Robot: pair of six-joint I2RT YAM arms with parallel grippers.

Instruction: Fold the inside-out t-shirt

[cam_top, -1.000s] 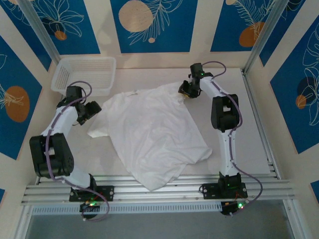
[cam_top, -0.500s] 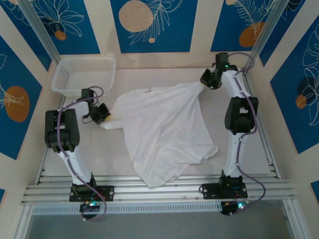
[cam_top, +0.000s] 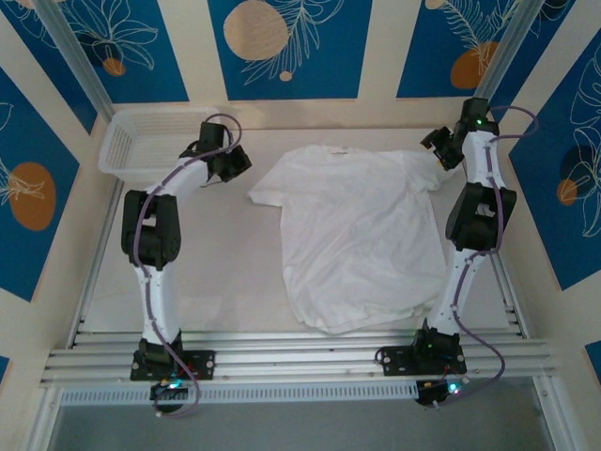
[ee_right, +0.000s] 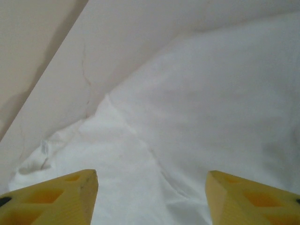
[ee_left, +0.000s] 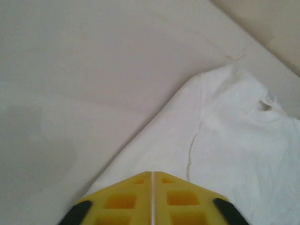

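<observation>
T-shirt (cam_top: 362,235) lies spread flat on the tabletop (cam_top: 216,272), centre to right of centre. Collar (cam_top: 331,150) faces the far edge and the hem points toward the arm bases. Both sleeves are laid out to the sides, with a few soft wrinkles across the body.

Your left hand (cam_top: 231,162) sits at the far left, just beside the basket (cam_top: 122,155), and stands apart from the left sleeve (cam_top: 261,195) in the overhead view. In the left wrist view its yellow fingers (ee_left: 126,201) are pressed together with only a thin seam between them. The sleeve edge and shoulder seam (ee_left: 192,150) run up from under them toward the collar (ee_left: 265,104). You cannot tell from that view whether any cloth is pinched.

Your right hand (cam_top: 438,148) is at the far right, at the right sleeve. In the right wrist view the hand (ee_right: 151,174) is spread wide, its fingers (ee_right: 56,197) set well apart. White cloth lies below the gap and bare tabletop shows beyond it.
</observation>
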